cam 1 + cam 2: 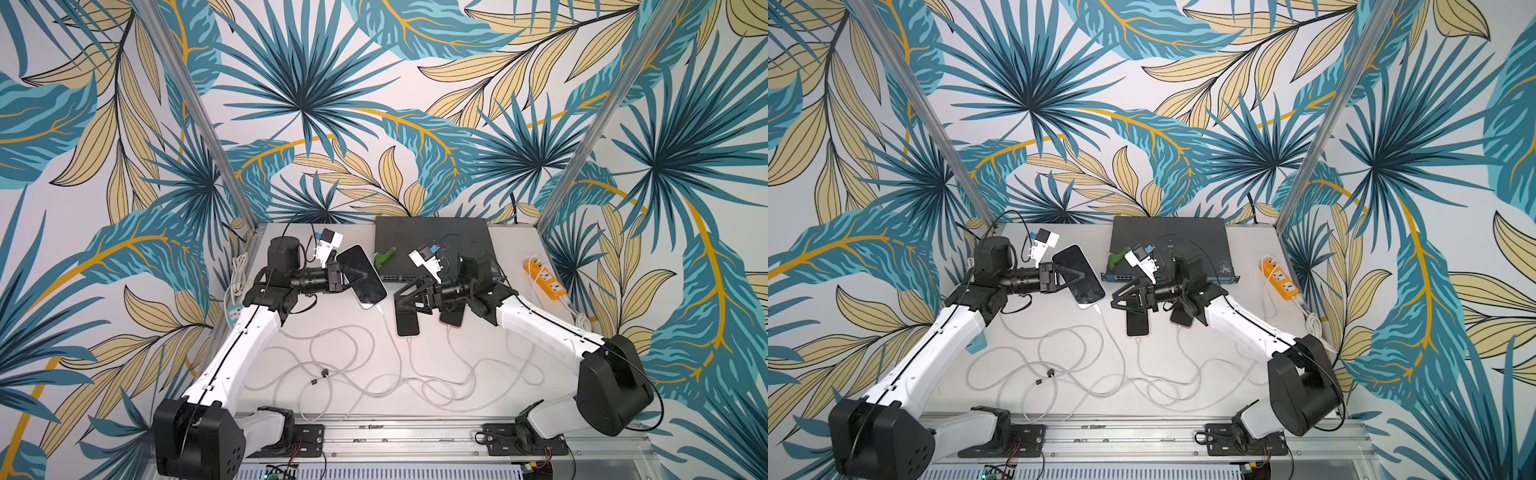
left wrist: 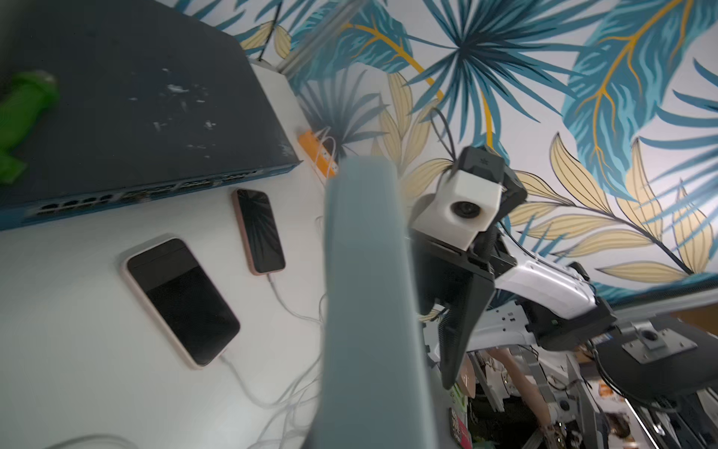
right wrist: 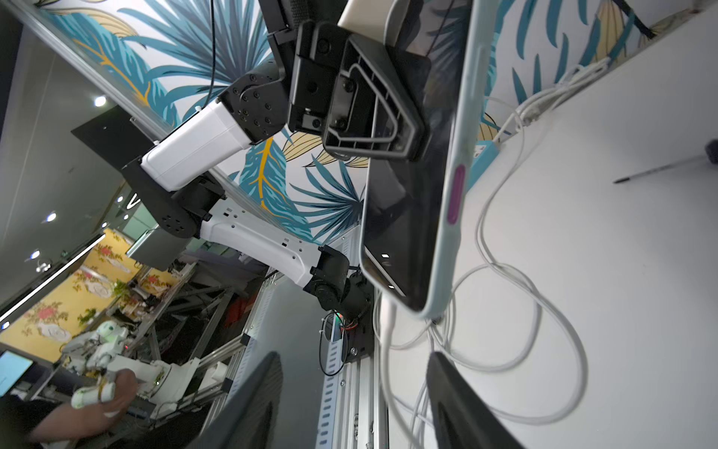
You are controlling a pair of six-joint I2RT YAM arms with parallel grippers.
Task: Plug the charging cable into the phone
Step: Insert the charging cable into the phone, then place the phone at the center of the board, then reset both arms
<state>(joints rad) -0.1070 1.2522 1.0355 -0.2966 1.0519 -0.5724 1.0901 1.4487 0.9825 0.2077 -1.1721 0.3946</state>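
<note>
Phone in a pale blue case, clamped across its thickness in the left claw. Raised off the counter and tilted, screen up, left of centre in both top views. Charging cable meeting the phone's lower end with a white plug, then trailing into loose loops on the counter.

Only from the right wrist: phone nearly edge-on, pink side button on the case, one finger of the left claw pressed on the screen face, charging cable hanging from the bottom end.

Only from the left wrist: phone as a blurred grey-blue slab across the middle, plug hidden behind it. Beyond it, second phone and third phone flat on the counter, each with its own white lead.

Hard to make out: depth of the plug in the port, and the left claw's far finger, hidden behind the phone. In the top views, third phone mostly under the right arm.

Right claw just beside the phone's lower end, not touching it, fingers apart and empty, above the second phone. Same spread plain at the right claw from its own wrist.

Further back, network switch; power strip near the counter's right edge.
</note>
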